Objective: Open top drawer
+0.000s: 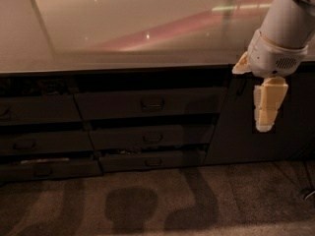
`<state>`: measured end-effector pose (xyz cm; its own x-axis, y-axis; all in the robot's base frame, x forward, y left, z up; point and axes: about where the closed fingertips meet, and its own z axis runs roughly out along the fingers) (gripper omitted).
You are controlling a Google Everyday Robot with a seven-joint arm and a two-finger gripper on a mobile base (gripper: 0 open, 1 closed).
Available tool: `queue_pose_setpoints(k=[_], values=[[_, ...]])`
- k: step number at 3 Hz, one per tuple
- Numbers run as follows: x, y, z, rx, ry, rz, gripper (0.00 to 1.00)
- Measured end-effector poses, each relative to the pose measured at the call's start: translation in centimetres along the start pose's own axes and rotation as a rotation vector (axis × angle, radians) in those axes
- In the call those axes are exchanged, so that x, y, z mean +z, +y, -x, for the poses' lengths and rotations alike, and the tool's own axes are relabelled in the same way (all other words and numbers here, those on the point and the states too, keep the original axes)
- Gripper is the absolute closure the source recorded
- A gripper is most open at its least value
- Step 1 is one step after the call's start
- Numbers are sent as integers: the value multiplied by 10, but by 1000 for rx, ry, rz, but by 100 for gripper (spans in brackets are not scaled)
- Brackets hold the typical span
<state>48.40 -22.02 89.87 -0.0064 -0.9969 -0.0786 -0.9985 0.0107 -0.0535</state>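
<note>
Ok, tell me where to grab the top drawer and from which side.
Take the small loop handle at the centre of the top drawer front, coming straight in from the front; the flat face offers nothing else. The tool hangs to the right, before the cabinet door.

High view angled down, claw (266,124) at right

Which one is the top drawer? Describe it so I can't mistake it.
Under the long glossy countertop, find the middle column of three dark drawer fronts. The top drawer is the highest and tallest of them, loop handle at centre, left of the plain cabinet door where the gripper hangs.
</note>
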Motion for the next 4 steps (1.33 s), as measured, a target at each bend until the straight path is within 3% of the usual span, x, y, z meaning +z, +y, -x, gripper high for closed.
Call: queue_pose_setpoints(k=[1, 2, 3, 4], values=[[1, -2, 4, -63, 26, 7, 0], [1, -2, 4, -63, 26, 7, 0], [15, 14, 9, -278, 55, -180, 0], [20, 19, 10, -334, 59, -221, 0]])
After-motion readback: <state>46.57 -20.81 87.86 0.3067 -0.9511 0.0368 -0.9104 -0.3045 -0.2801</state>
